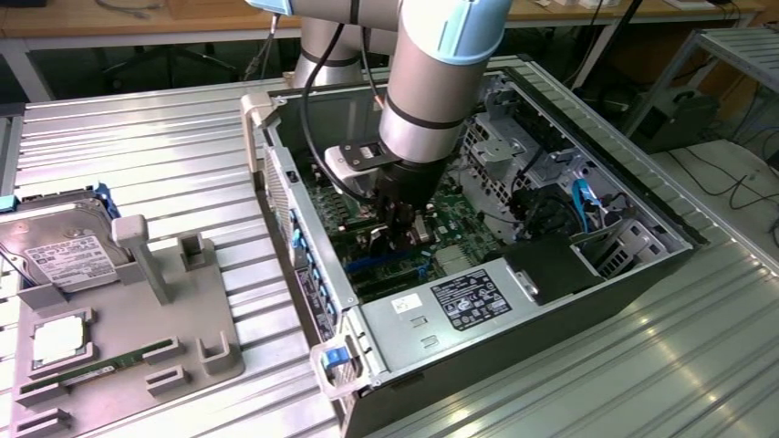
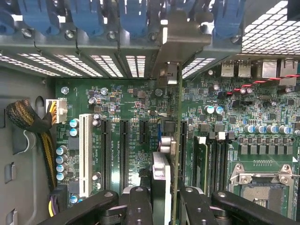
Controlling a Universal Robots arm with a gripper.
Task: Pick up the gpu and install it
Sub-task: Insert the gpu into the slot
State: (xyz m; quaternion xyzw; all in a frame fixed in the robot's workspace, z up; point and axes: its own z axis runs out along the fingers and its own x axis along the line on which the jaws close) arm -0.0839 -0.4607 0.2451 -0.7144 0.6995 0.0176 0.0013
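Gripping the gpu [image 2: 165, 145] edge-on, the gripper [image 2: 164, 201] holds it upright over the motherboard [image 2: 117, 103] inside the computer case [image 1: 512, 319], its bracket apparently at the rear slots.

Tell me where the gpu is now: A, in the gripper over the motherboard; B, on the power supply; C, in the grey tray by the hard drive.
A: the gpu sits clamped in the gripper, edge-on above the motherboard slots.

The exterior camera looks steeply down into the open grey metal computer case [image 1: 572, 324]. My wrist camera faces its green motherboard [image 2: 117, 103] closely; both views share it.
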